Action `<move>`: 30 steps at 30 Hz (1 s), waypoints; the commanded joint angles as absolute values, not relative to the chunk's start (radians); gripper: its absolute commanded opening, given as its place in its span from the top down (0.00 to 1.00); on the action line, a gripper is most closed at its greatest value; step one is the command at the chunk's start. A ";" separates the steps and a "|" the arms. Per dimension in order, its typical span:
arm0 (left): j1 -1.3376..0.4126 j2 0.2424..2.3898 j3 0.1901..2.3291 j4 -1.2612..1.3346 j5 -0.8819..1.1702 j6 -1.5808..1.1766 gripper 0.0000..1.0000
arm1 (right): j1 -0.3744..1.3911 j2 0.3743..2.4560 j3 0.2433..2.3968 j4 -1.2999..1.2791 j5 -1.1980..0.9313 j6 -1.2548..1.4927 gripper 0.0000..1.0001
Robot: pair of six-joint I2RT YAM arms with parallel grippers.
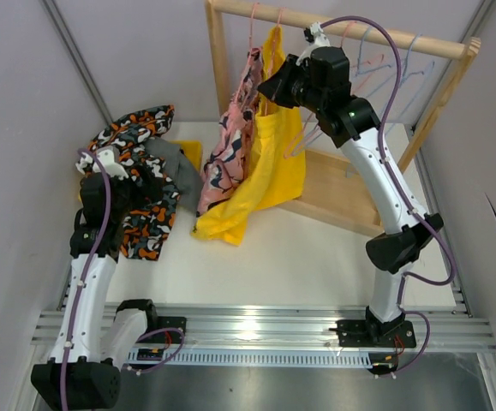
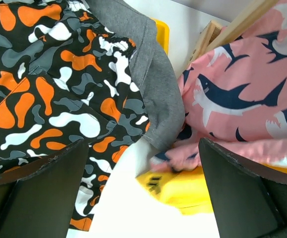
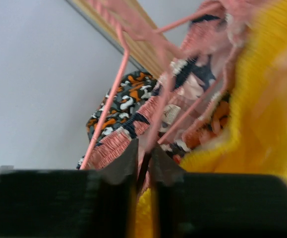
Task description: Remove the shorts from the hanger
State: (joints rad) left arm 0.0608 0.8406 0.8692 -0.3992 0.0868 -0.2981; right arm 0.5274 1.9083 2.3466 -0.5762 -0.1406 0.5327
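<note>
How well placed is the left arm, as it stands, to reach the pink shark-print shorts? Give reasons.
Probably yes, low down: the open left pincer hovers beside the pink shorts, though the grey shorts lie between. Their waistband on the hanger looks harder, since the right pincer is shut there.

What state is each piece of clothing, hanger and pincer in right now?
Pink shorts: hanging from rail.
Yellow shorts: hanging from rail.
Camouflage shorts: off, lying on table.
Grey shorts: off, lying on table.
Spare hangers: empty, on rail.
Left pincer: open.
Right pincer: shut.
</note>
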 commanded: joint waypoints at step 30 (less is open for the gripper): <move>-1.100 1.149 1.321 -0.134 0.014 -0.189 0.01 | 0.675 1.490 2.249 -0.529 0.129 0.523 1.00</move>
